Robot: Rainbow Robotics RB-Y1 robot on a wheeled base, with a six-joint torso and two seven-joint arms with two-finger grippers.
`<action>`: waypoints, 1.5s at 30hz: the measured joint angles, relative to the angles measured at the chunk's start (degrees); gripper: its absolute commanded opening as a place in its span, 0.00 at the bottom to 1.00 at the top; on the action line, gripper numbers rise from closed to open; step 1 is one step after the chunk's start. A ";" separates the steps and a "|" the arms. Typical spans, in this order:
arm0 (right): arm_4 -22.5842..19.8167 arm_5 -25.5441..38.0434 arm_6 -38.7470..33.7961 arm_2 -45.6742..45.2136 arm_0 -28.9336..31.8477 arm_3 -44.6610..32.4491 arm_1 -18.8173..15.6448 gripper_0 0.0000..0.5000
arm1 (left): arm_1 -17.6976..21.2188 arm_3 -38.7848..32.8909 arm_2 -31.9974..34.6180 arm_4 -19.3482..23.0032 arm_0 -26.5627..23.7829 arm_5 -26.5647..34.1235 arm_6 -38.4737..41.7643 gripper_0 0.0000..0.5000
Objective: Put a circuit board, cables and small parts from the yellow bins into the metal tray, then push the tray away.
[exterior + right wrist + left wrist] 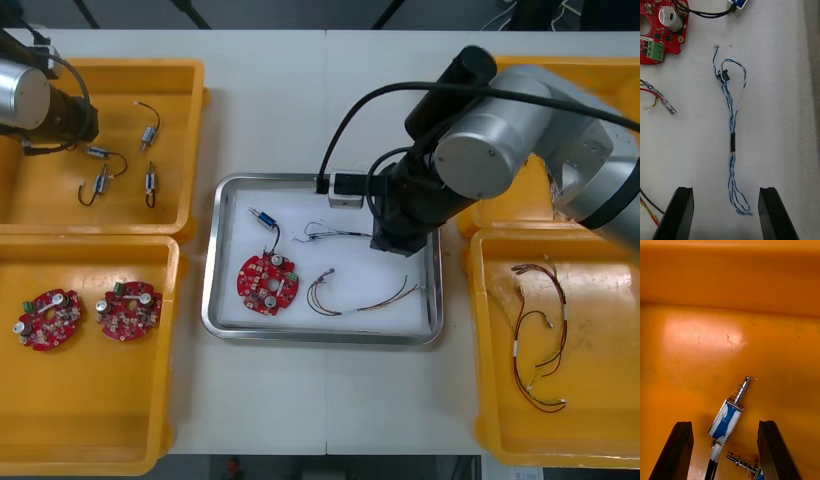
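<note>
The metal tray (225, 300), white inside, holds a red circuit board (268, 284), a small metal part (264, 218) on a black cable, a twisted blue and white cable (335, 233) and a red and yellow cable (360, 297). My right gripper (726, 215) stands open over the tray's floor, and the blue and white cable (732, 127) lies flat between its fingers. My left gripper (725, 453) is open low in the far left bin (180, 80), with a small blue and white metal part (728, 418) lying between its fingers.
Several more small metal parts (150, 135) on black cables lie in the far left bin. Two circuit boards (47, 318) (128, 310) rest in the near left bin (100, 410). Red and yellow cables (540, 335) lie in the near right bin (600, 400). My right arm (480, 150) spans the tray's far right corner.
</note>
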 measured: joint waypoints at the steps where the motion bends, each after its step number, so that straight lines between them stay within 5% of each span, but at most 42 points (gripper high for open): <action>1: -0.05 1.40 0.00 -1.35 0.00 -0.81 -0.15 1.00 | -0.08 0.28 0.00 0.20 0.00 -0.12 -0.10 1.00; 10: -2.63 10.15 -0.03 -12.28 0.04 -2.39 -1.37 1.00 | -0.15 1.94 0.00 5.65 0.00 -1.18 -0.16 1.00; 21: -3.81 14.37 -1.44 -27.71 5.56 -3.80 -4.94 1.00 | -0.19 3.96 0.00 5.98 0.00 -2.70 -0.17 1.00; 36: -4.39 19.67 -21.61 -37.87 12.29 -4.62 -10.86 1.00 | -0.24 5.24 0.00 7.46 0.00 -3.22 -0.19 1.00; 42: -4.16 24.09 -29.04 -42.76 15.16 -6.66 -12.13 1.00 | -0.32 6.32 -0.73 8.16 0.00 -5.98 -0.20 0.88; 44: -4.16 25.12 -32.59 -44.01 15.92 -7.20 -12.52 1.00 | -0.32 6.45 -1.85 8.44 -0.01 -7.06 -0.20 0.69; 45: -4.16 25.58 -34.27 -44.62 16.30 -7.44 -12.61 1.00 | -0.32 6.46 -2.27 8.50 -0.04 -7.36 -0.21 0.42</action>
